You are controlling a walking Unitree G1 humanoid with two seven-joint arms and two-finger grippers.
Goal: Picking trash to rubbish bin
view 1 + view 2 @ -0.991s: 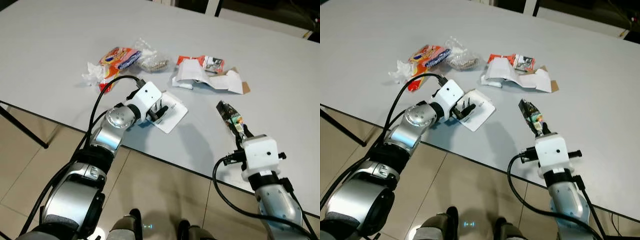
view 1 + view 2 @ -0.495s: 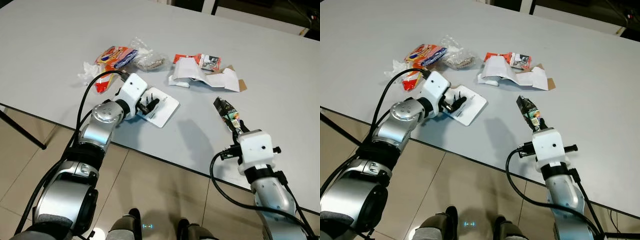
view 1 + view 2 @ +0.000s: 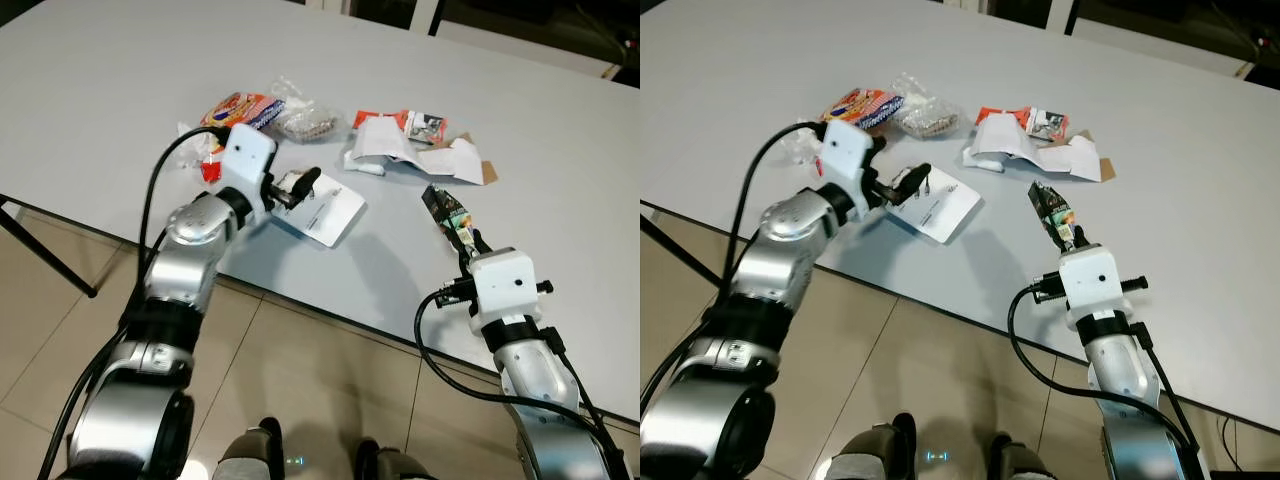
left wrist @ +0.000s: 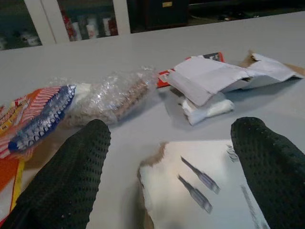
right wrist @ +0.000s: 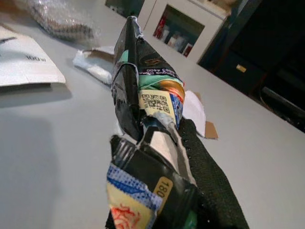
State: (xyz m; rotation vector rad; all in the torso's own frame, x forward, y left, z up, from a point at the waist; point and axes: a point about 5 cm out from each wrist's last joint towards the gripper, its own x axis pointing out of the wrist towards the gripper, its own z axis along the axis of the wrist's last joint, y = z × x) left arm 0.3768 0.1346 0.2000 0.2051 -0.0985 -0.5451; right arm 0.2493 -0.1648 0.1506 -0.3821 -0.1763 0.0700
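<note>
Grey counter (image 3: pixel 120 90) carries scattered trash; the left gripper (image 3: pixel 296 187) hovers, fingers apart, above the white card's (image 3: pixel 325 210) torn left end, likely to pinch it, while the right gripper (image 3: pixel 1068 238) keeps its fingers clamped on a dark snack wrapper (image 3: pixel 1051 212), lifted for binning

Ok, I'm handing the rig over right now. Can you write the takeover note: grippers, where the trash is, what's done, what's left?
Right gripper: shut on the dark snack wrapper, held just above the table.
Left gripper: open, fingers above the torn left end of the white card, not gripping it.
On the table: orange snack bag, clear plastic bag, torn white and brown cardboard with a red packet.
Done: one wrapper picked up. No bin can be seen from here, so nothing is shown binned.
Left: grip the card, find the bin, drop both, then come back for the rest.
</note>
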